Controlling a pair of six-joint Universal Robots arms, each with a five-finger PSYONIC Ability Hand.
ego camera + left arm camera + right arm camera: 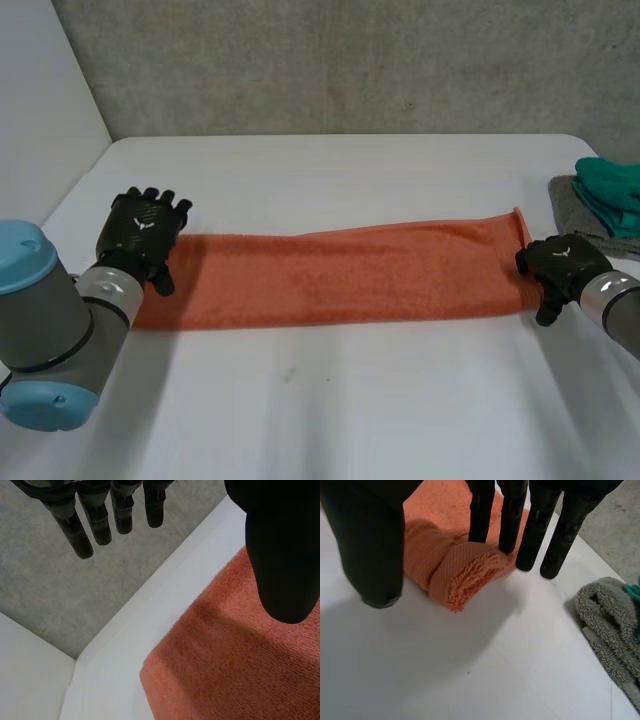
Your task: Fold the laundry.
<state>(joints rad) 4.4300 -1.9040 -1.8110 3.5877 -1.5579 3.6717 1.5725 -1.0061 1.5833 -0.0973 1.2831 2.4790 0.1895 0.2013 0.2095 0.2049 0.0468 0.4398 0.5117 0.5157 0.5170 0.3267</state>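
An orange towel [340, 275] lies flat on the white table [330, 400] as a long strip folded lengthwise, running from left to right. My left hand [140, 235] hovers over its left end, fingers [95, 520] straight and the thumb [280, 555] above the towel's corner [235, 665], holding nothing. My right hand [560, 262] is at the right end. There the towel's end [465, 570] lies bunched on the table between the thumb [370, 545] and the straight fingers [510, 510], which stand just behind it.
A grey cloth [570, 200] [610, 625] with a teal cloth [610, 195] on it lies at the table's right edge, close beside my right hand. A grey wall stands behind the table's far edge.
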